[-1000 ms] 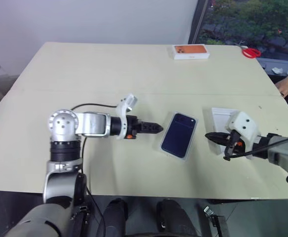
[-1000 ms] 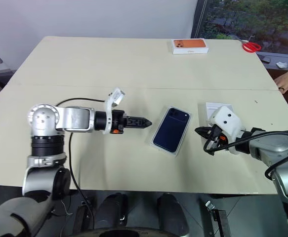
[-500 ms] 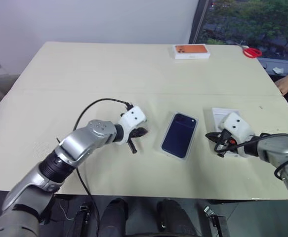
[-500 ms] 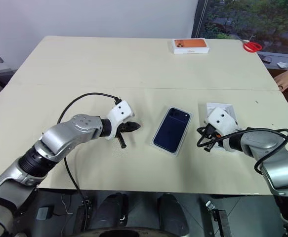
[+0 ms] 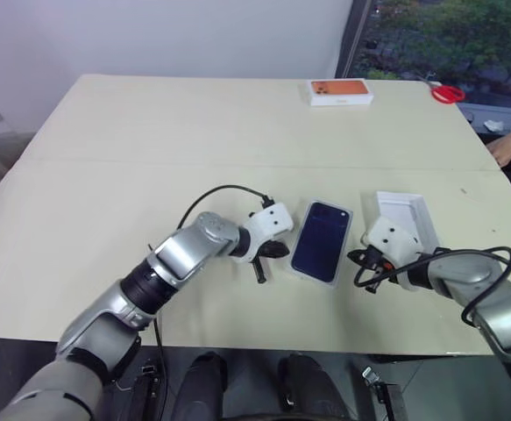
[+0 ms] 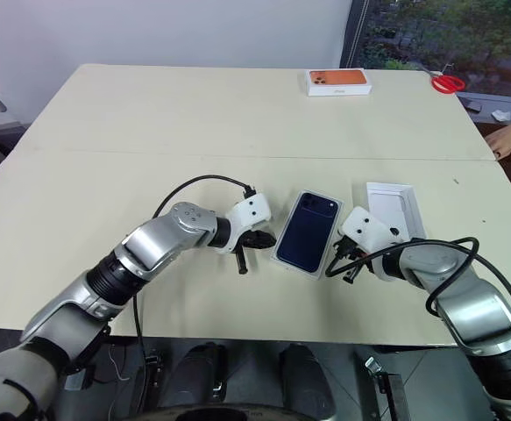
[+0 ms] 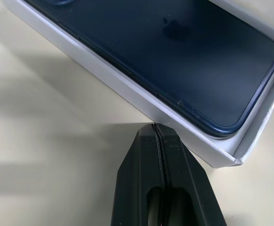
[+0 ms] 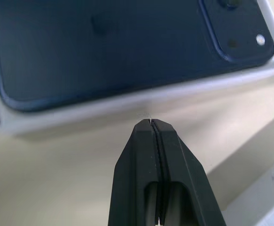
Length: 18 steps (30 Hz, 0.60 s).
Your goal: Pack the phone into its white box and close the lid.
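The white box with the phone inside (image 6: 306, 232), long axis running away from the robot, lies between the left gripper (image 6: 244, 254) and right gripper (image 6: 342, 267), both pinched shut and empty, one beside each long side.

The table (image 5: 194, 132) is showing a matt, pale cream top, smooth like laminate. On it the white box (image 7: 127, 96) is looking like plain matt cardboard. The phone (image 7: 174, 52) lying inside is gleaming, its dark navy back glossy and catching soft reflections; the camera patch (image 8: 235, 33) is shining the same way. The left gripper (image 7: 156, 129) and right gripper (image 8: 151, 123) are showing smooth black plastic fingers with a dull sheen. The arms (image 5: 185, 254) are glinting like brushed metal, with white plastic housings (image 5: 391, 237). The far box (image 5: 340, 91) is wearing an orange printed top.
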Available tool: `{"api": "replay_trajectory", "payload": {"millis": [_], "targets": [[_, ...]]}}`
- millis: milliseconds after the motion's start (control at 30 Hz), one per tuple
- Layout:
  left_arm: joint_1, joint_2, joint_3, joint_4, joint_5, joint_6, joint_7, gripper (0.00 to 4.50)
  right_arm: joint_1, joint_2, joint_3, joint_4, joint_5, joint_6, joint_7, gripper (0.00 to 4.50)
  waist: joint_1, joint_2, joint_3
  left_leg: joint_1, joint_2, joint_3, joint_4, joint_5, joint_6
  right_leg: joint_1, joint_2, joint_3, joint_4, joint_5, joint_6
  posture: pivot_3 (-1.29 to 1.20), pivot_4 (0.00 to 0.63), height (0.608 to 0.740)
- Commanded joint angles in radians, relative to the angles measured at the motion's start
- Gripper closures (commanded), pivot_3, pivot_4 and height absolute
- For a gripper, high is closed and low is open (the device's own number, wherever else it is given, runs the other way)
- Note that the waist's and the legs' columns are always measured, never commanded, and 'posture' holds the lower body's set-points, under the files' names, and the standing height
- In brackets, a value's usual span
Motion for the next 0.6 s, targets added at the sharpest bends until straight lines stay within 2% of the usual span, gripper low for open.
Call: {"api": "replay_trajectory", "payload": {"millis": [33, 367, 600], "targets": [[-0.016, -0.048, 0.012, -0.021, 0.003, 0.023, -0.022, 4.48, -0.01, -0.01, -0.01, -0.018, -0.003, -0.004, 0.008, 4.5, -0.001, 0.0, 0.0, 0.0, 0.0, 0.0, 0.0, 0.0, 0.0, 0.0, 0.0, 0.0, 0.0, 0.0, 0.0, 0.0, 0.15, 0.726], [-0.011, -0.128, 0.037, -0.032, -0.004, 0.071, -0.049, 4.48, 0.013, -0.06, -0.03, -0.001, -0.005, -0.03, 0.067, 4.5, -0.005, 0.0, 0.0, 0.0, 0.0, 0.0, 0.0, 0.0, 0.0, 0.0, 0.0, 0.0, 0.0, 0.0, 0.0, 0.0, 0.15, 0.726], [-0.02, -0.135, 0.029, -0.03, 0.014, 0.074, -0.071, 4.48, 0.024, -0.071, -0.046, 0.004, -0.009, -0.039, 0.088, 4.5, -0.006, 0.0, 0.0, 0.0, 0.0, 0.0, 0.0, 0.0, 0.0, 0.0, 0.0, 0.0, 0.001, 0.0, 0.0, 0.0, 0.15, 0.726]]}}
